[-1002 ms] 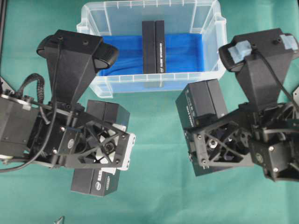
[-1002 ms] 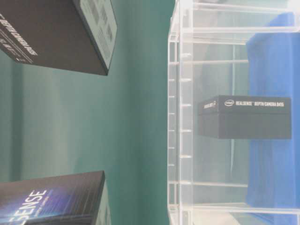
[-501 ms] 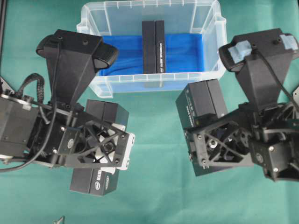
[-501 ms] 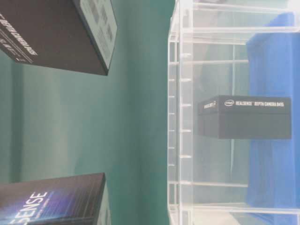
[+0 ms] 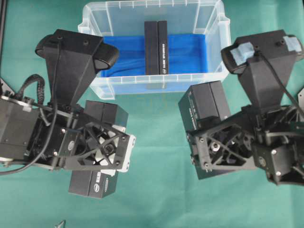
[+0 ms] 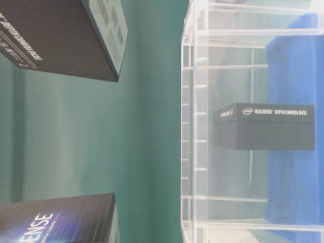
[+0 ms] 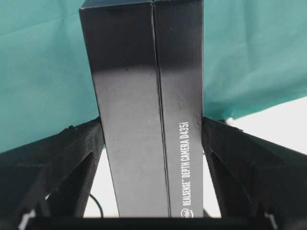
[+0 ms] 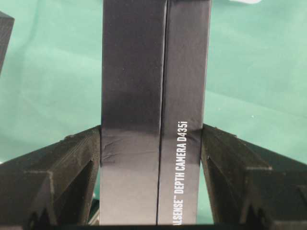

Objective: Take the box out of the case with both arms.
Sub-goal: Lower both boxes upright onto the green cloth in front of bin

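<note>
**Both arms hold boxes; one box left in the case**

Near the case, the left gripper (image 7: 153,143) is clamped on a black box (image 5: 92,183), and the right gripper (image 8: 152,148) is clamped on another black box (image 5: 206,104), both over the green cloth (image 5: 161,190). Farther off, a third box (image 5: 156,47) stands on blue lining inside the clear case (image 5: 156,84).

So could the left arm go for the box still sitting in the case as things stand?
Probably not yet. The left gripper is already shut on a black box, so its jaws are taken. The box in the case lies uncovered, the case open on top.
</note>
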Controlling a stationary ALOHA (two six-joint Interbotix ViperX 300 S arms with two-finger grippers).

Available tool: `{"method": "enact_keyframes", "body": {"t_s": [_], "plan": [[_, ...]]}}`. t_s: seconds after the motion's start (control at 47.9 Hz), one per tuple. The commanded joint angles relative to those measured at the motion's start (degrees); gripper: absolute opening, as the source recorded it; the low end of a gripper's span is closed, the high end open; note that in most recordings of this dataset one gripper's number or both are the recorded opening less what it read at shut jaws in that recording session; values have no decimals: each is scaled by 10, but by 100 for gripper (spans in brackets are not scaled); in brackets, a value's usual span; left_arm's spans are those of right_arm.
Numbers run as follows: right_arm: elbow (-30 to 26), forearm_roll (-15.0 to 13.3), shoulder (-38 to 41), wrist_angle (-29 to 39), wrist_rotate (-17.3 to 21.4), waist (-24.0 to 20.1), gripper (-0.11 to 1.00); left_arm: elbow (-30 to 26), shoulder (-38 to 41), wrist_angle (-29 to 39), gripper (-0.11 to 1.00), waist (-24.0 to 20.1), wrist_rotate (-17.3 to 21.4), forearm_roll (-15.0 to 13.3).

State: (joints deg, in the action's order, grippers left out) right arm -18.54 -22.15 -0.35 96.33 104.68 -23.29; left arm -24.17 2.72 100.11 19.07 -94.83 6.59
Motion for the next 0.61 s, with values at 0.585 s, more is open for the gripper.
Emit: {"method": "enact_keyframes", "body": {"t_s": [0.585], "plan": [[103,19,-2,-38,44,-4,64,114,-16,-62,63,-3,-28,48]]}}
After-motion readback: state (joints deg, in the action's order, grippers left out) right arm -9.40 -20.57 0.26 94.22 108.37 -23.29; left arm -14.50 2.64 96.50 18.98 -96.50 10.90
